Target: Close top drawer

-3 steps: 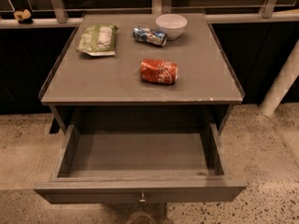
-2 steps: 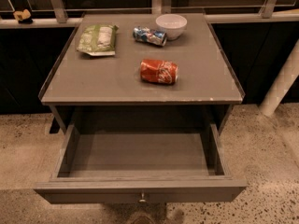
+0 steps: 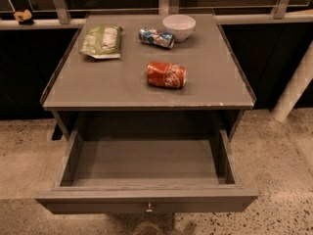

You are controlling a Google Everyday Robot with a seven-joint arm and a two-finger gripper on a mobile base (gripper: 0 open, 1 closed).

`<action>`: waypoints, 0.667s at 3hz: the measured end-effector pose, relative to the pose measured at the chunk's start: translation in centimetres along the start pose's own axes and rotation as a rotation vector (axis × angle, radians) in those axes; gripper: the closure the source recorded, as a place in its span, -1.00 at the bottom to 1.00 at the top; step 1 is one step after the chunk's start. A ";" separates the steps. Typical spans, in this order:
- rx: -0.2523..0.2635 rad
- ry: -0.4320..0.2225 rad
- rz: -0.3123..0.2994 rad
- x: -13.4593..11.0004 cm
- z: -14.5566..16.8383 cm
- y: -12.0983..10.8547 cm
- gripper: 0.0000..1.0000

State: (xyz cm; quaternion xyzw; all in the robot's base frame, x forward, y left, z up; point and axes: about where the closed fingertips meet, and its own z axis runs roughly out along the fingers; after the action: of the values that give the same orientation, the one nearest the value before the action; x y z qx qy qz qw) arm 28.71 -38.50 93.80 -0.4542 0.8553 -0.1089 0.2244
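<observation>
**Top drawer pulled out, gripper out of view**

The gripper is outside my view. I cannot tell whether it is wide, narrow or holding anything. It is higher than the small round metal knob (image 3: 149, 208) at the centre of the drawer's front. It does not touch the knob.

The top drawer is pulled far out toward me from under the grey table (image 3: 98, 89). Its flat front is nearest me, and the grey bottom shows between its two side walls.

Beyond the drawer, on the tabletop, a red can (image 3: 167, 75) lies on its side, the closest item to the drawer. Farther back, a blue can (image 3: 156, 37) also lies on its side, just beside a white bowl (image 3: 179, 27) to its right. A green snack packet (image 3: 102, 40) lies flat, back and to the left.

Speckled floor (image 3: 279, 155) spreads to either side of the drawer. A white post (image 3: 296, 84) leans off to its right.
</observation>
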 end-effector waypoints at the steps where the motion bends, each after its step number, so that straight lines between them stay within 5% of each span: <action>1: -0.029 0.031 -0.017 0.8 2.6 2.2 -1.00; 2: -0.064 0.075 0.002 3.0 6.7 5.2 -1.00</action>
State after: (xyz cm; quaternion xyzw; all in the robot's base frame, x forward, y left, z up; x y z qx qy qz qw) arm 26.75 -37.90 85.04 -0.4560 0.8665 -0.0982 0.1778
